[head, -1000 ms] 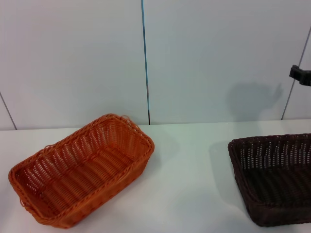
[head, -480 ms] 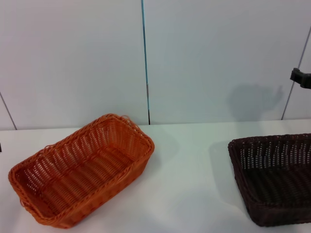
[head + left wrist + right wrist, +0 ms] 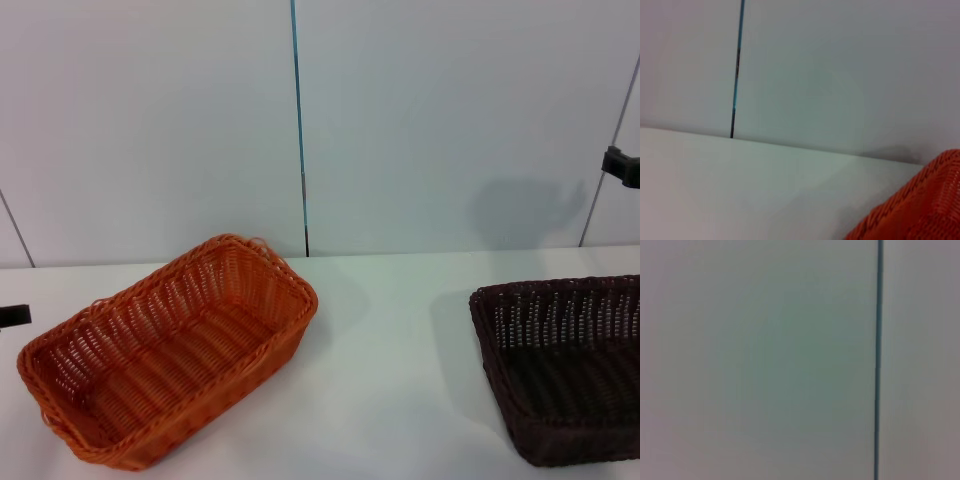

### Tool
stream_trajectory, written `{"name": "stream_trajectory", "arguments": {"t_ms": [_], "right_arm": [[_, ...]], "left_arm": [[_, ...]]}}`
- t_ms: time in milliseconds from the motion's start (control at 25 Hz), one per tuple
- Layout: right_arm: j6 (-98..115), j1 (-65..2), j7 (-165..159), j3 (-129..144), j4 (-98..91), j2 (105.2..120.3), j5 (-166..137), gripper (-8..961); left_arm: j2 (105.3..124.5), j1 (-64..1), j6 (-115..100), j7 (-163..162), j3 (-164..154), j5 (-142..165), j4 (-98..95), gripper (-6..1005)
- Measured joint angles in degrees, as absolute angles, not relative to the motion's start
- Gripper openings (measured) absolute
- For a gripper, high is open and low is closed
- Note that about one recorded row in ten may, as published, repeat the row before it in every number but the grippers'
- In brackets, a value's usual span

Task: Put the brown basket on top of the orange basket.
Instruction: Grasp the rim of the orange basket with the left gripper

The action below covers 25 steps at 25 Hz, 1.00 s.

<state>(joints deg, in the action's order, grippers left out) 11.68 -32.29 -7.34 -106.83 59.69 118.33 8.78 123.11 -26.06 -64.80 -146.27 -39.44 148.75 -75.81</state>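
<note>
The orange basket (image 3: 170, 350) sits empty on the white table at the left, turned at an angle. Its rim also shows in the left wrist view (image 3: 920, 205). The brown basket (image 3: 565, 365) sits empty at the right, cut off by the frame edge. A dark tip of my left gripper (image 3: 12, 316) shows at the left edge, just left of the orange basket. A dark part of my right gripper (image 3: 622, 165) shows at the right edge, well above the brown basket. The right wrist view shows only the wall.
The white table (image 3: 390, 380) runs between the two baskets. A pale panelled wall with a dark vertical seam (image 3: 299, 130) stands close behind the table.
My left gripper has come into view at the left edge beside the orange basket. My right gripper has shifted slightly right and down. The baskets have not moved.
</note>
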Motion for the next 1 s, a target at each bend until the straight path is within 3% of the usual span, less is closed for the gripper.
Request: {"name": "stream_trajectory", "arguments": {"t_ms": [1000], "right_arm": [[5.7, -30.6, -3.2, -108.9, 55.8, 118.84, 8.8, 806]], "left_arm": [[123.59, -30.4, -66.0, -162.3, -45.0, 161.3, -67.1, 688]]}}
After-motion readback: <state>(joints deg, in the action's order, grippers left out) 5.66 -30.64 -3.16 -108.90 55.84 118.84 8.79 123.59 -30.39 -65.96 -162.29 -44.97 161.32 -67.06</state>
